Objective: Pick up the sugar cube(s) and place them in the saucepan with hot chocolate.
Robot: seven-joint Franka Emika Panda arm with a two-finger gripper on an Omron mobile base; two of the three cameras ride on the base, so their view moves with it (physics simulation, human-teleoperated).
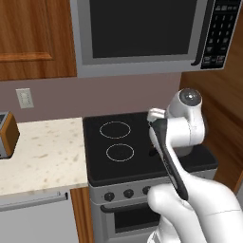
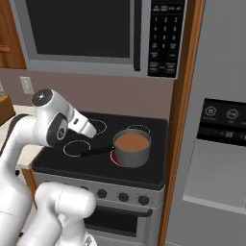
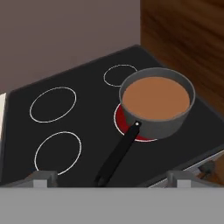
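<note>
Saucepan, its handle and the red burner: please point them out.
saucepan [image 3: 157, 124], hand view, front wall
handle [image 3: 118, 156], hand view, middle of black bar
red burner [image 3: 124, 124], hand view, glowing part left of pan

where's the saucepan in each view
Left base view: hidden behind the arm.
Right base view: saucepan at centre, on the stove's front right burner.
Hand view: saucepan upper right, handle pointing to the bottom edge.
Shared landmark: the white burner rings.

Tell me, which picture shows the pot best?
The hand view: the pot sits close, with its brown drink and whole black handle in sight. The right base view shows it smaller. In the left base view the arm covers its spot.
</note>
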